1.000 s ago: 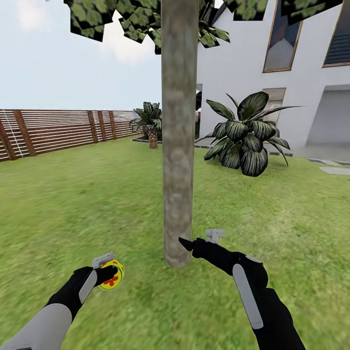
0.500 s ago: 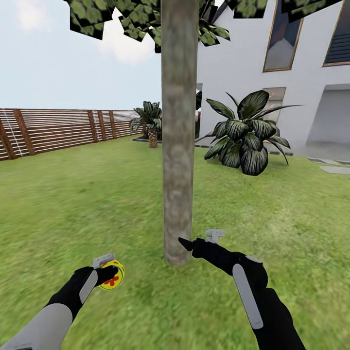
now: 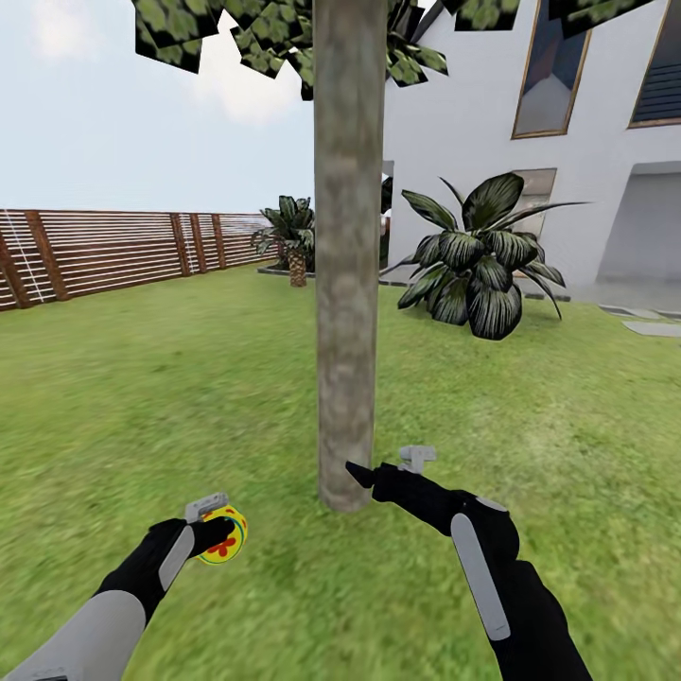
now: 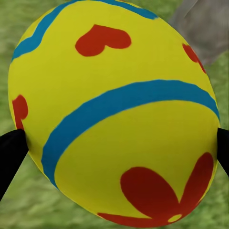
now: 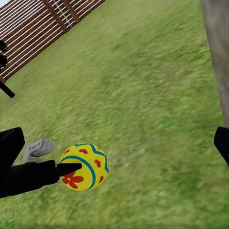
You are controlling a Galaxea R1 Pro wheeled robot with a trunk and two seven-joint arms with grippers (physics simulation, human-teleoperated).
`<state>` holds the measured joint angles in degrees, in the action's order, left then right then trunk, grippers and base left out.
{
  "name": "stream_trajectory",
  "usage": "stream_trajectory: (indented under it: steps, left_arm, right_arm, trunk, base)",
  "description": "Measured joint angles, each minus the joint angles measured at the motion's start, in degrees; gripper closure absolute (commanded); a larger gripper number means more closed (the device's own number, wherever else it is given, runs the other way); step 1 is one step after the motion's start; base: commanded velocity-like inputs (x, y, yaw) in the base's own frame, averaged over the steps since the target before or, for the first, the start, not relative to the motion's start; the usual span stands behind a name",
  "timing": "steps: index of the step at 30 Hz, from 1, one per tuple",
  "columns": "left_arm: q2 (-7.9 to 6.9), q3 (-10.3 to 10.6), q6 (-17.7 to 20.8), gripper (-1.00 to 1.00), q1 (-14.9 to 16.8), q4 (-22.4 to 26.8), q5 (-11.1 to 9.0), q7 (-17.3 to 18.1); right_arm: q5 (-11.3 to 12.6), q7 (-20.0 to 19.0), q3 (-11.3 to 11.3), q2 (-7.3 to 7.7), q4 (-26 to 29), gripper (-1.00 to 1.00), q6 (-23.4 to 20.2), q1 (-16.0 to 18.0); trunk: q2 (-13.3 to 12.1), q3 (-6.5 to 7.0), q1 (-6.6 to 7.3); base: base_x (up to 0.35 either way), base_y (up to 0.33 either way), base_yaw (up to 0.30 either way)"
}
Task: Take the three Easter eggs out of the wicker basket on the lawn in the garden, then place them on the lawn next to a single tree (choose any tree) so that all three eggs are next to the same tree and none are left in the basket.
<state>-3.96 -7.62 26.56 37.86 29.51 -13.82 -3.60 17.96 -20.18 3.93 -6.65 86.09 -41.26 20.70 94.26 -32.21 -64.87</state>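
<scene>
Green lawn [image 3: 142, 397] runs back to a slatted fence [image 3: 104, 251] at ten o'clock and a white house [image 3: 586, 142] at two o'clock. Dead ahead rises the tree [image 3: 348, 284]. At seven o'clock from its base, the left jaws [image 3: 219, 532] pinch one Easter egg [image 3: 225, 537] just above the grass. The right jaws [image 3: 383, 470], spread apart and holding nothing, sit beside the trunk foot.
</scene>
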Motion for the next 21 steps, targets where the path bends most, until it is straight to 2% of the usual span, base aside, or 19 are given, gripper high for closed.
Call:
stream_trajectory:
  steps: [10, 15, 21]
  left_arm:
    - [0.22, 0.1, 0.0, 1.00, 0.0, 0.0, 0.0, 0.0]
    - [0.18, 1.8, 0.0, 1.00, 0.0, 0.0, -0.1, 0.0]
    - [0.17, 2.0, 0.0, 1.00, 0.0, 0.0, -0.1, 0.1]
  right_arm:
    - [0.0, -0.1, 0.0, 0.00, 0.0, -1.00, 0.0, 0.0]
    - [0.1, -0.1, -0.1, 0.00, 0.0, -1.00, 0.0, 0.0]
    - [0.1, 0.0, -0.1, 0.06, 0.0, -1.00, 1.1, 0.0]
  trunk:
    - [4.0, -1.80, -2.20]
    - [6.0, -2.69, -3.30]
    - [8.4, -3.77, -4.61]
  base:
    - [0.000, 0.000, 0.000]
    - [0.000, 0.000, 0.000]
    - [0.000, 0.000, 0.000]
